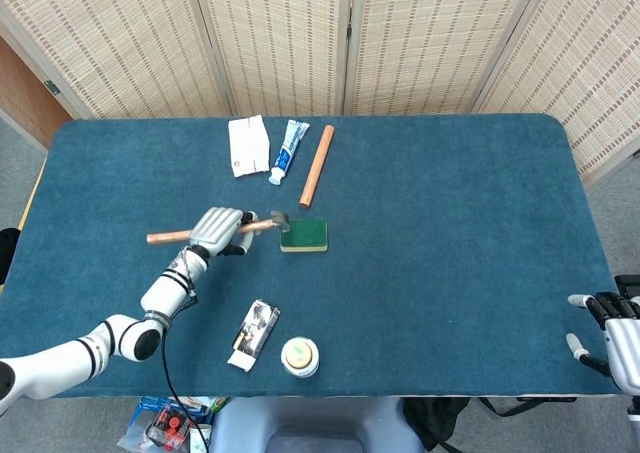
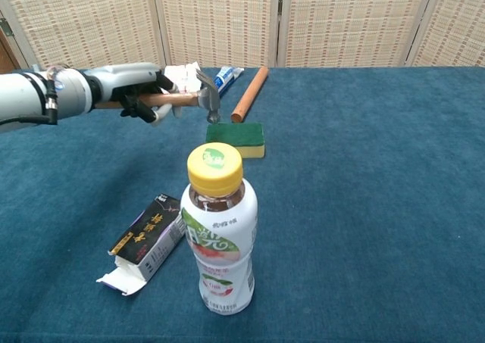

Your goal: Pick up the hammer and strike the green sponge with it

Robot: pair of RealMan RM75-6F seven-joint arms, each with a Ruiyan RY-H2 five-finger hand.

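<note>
Left of the green sponge (image 1: 304, 235), the left robot hand (image 1: 221, 231) is wrapped around the hammer (image 1: 215, 232) about midway along its wooden handle, so the pick-up part of the task looks done. The hammer is off the surface (image 1: 450, 223) and roughly level; in the chest view its metal head (image 2: 208, 101) hangs raised above the sponge's far-left corner, apart from it. I judge the strike itself is done: the head has already come down onto the sponge, which lies flat and uncovered. How hard the blow landed cannot be read from how things lie.

Behind the sponge lie a white packet (image 1: 248, 145), a toothpaste tube (image 1: 288, 151) and a wooden rod (image 1: 317, 165); in front of it, a small carton (image 1: 254, 335) and a yellow-capped bottle (image 2: 220, 232).

Far to the sponge's right, the right robot hand (image 1: 612, 335) sits at the frame edge, partly cut off, with its fingers spread and nothing in them. The left hand's thumb side is hidden under the handle in the head view, and the carton's print is too small to read.
</note>
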